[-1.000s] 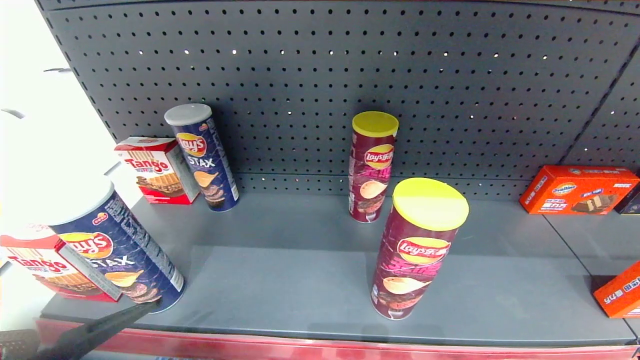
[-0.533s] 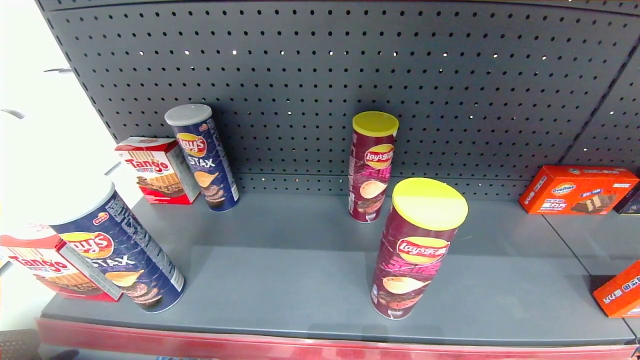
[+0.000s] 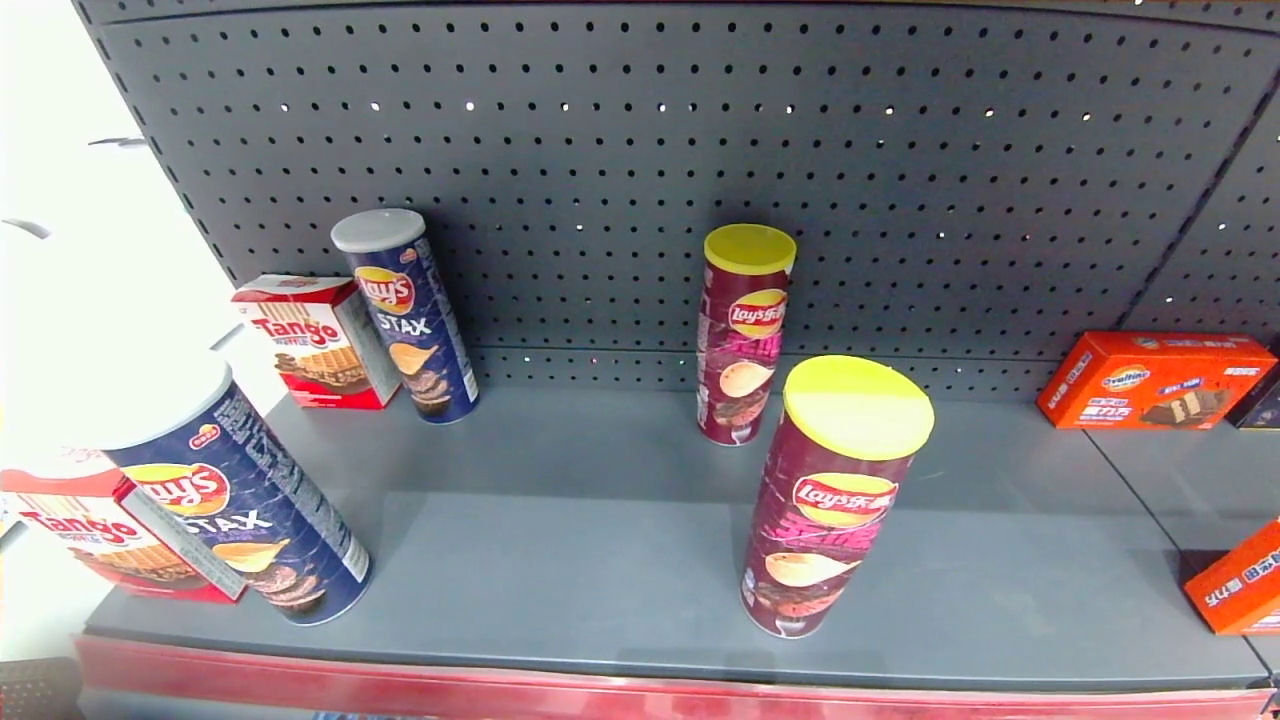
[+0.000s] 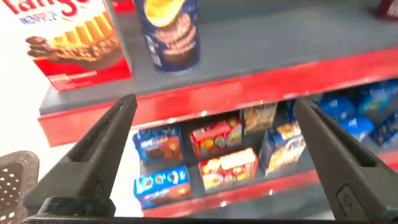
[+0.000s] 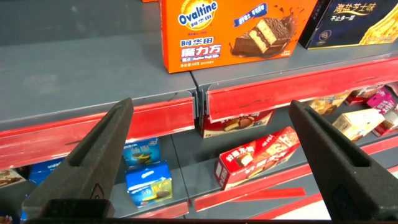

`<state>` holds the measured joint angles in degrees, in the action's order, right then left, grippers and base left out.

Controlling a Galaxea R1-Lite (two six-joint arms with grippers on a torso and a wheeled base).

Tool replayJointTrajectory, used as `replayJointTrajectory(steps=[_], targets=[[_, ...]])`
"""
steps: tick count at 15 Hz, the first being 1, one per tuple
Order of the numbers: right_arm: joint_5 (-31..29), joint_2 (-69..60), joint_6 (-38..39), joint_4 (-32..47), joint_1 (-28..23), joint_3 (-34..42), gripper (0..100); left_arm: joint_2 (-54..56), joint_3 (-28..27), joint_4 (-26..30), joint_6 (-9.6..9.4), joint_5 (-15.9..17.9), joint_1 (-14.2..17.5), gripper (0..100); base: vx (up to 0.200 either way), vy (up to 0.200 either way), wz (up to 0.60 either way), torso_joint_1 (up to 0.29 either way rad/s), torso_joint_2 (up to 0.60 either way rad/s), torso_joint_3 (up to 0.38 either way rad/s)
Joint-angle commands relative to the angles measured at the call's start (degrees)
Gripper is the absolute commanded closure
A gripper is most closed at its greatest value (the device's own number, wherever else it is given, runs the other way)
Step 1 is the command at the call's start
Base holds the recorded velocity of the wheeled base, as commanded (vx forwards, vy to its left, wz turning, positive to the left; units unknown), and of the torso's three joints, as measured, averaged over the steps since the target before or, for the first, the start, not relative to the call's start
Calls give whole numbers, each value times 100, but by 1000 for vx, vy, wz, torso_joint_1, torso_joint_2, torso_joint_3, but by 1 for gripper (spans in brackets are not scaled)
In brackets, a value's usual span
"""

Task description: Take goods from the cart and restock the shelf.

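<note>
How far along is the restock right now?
Done: two blue cans and two maroon cans stand upright on the shelf, with red wafer boxes beside the blue ones. In hand: nothing; the left pincer and the right pincer are both open and empty. Left: the bare stretch between blue and maroon cans probably needs more goods.

Left gripper (image 4: 214, 104): jaws spread wide, unloaded. Dark tapered fingers (image 4: 93, 155) point straight ahead, tips well apart. Right gripper (image 5: 211, 107): same pose, fingers (image 5: 87, 162) splayed wide, level with each other, unloaded.
</note>
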<state>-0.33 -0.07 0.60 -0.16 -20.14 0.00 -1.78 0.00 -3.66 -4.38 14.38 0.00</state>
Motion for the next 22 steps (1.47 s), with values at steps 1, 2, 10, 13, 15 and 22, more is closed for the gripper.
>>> replayJointTrajectory(steps=[1, 2, 10, 13, 15, 22], targets=[[-2, 7, 2, -2, 1, 0, 0, 178, 0, -3, 16, -6, 0, 0, 0, 0, 0, 0, 0, 0], [7, 7, 2, -2, 1, 0, 0, 178, 0, -3, 148, 3, 0, 0, 0, 0, 0, 0, 0, 0], [-2, 7, 2, -2, 1, 0, 0, 178, 0, 383, 341, -1518, 9, 0, 0, 0, 0, 0, 0, 0], [33, 7, -112, 7, 1, 0, 0, 178, 0, 366, 279, -1254, 9, 0, 0, 0, 0, 0, 0, 0], [-20, 7, -121, 16, -16, 0, 0, 178, 0, 366, 297, -1236, 9, 0, 0, 0, 0, 0, 0, 0], [2063, 3154, -315, -221, 423, -3085, 0, 178, 0, 366, 253, -1263, 9, 0, 0, 0, 0, 0, 0, 0]])
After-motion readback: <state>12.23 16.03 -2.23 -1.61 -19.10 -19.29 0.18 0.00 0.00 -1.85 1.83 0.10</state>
